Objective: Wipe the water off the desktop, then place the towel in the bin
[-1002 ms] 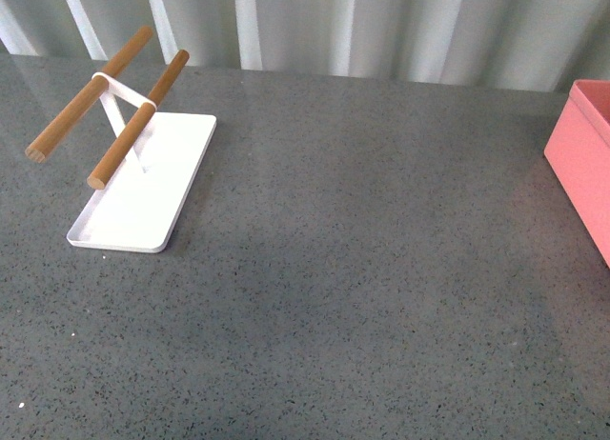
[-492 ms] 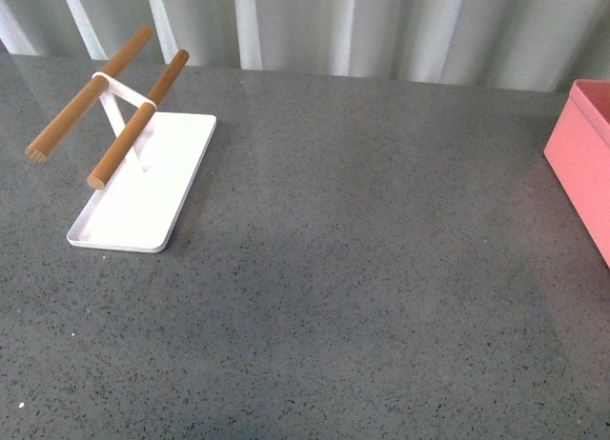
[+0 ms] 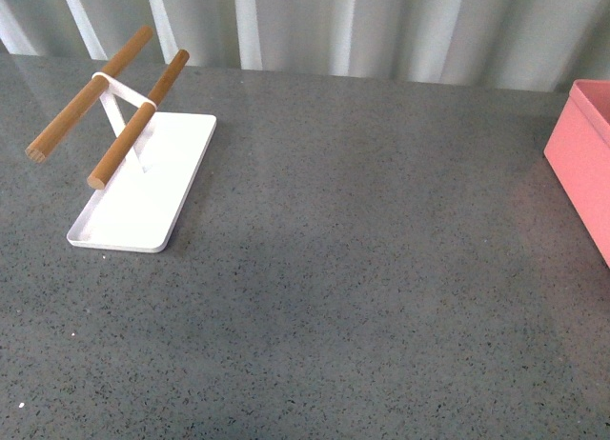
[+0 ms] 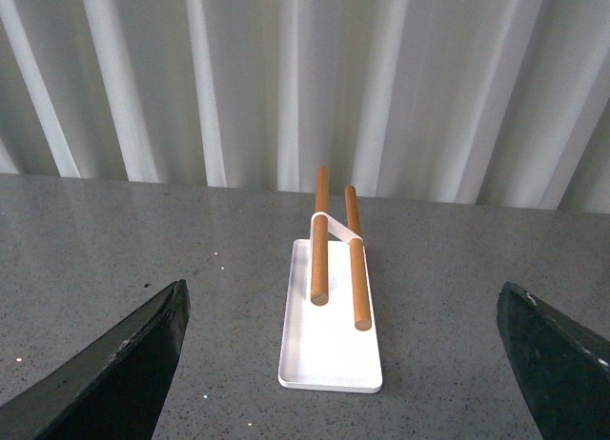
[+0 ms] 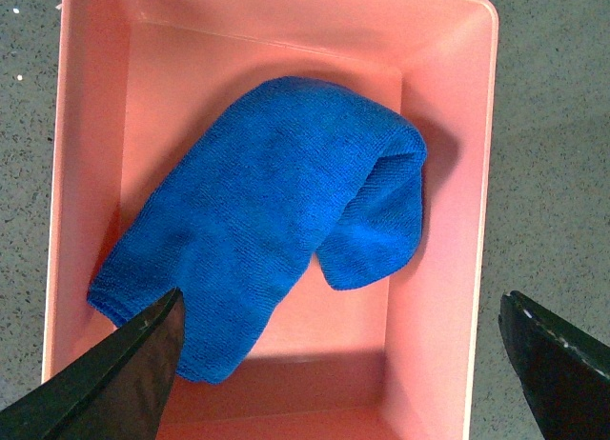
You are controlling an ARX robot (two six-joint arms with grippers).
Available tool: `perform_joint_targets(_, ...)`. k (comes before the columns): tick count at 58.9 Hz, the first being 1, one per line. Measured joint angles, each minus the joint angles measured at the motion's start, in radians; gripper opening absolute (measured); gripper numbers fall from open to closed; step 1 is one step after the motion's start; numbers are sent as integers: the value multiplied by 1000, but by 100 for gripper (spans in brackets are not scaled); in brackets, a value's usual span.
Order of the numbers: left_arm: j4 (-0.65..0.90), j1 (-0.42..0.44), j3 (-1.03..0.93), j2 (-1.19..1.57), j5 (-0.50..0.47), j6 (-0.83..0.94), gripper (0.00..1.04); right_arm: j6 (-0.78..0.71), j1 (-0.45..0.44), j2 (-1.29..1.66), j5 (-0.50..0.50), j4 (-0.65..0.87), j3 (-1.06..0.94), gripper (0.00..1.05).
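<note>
Towel (image 5: 257, 240): crumpled inside bin (image 5: 86, 173).
Right gripper (image 5: 334, 383): jaws wide, empty, above bin.
Left gripper (image 4: 343, 364): jaws wide, empty.

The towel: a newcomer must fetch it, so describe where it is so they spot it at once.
On the speckled dark grey desktop, find the salmon-pink rectangular bin at the robot's right edge. Inside lies the bright blue fluffy microfibre towel, folded over on itself. It is the only blue, soft thing; the white tray with wooden rods holds none.
</note>
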Motion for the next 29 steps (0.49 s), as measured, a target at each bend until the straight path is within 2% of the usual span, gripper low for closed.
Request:
perform_joint_targets(8,0,0,0,0,0,0,98,12,-2,-1,-23,27,-8,97)
perform_joint_targets(10,0,0,0,0,0,0,98,56,-6,-20,-92,179,-73,92)
perform_joint_targets(11,0,0,0,0,0,0,98,106,-6,-37,-171,296,-128,89)
perform_joint_targets(13,0,0,0,0,0,0,98,159,-4,-62,-259,472,-214,84)
perform_joint_targets(14,0,0,0,0,-2,0,98,180,-3,-72,-270,529,-247,82)
perform_joint_targets(16,0,0,0,0,-1,0,98,264,7,-113,-323,757,-376,75)
perform_joint_targets(20,0,0,0,0,0,0,98,347,40,-178,-326,1183,-591,61)
perform_joint_targets(24,0,0,0,-1,0,0,98,383,72,-259,-304,1400,-724,46)
perform_joint_targets(29,0,0,0,0,0,0,98,401,105,-345,-277,1472,-827,30)
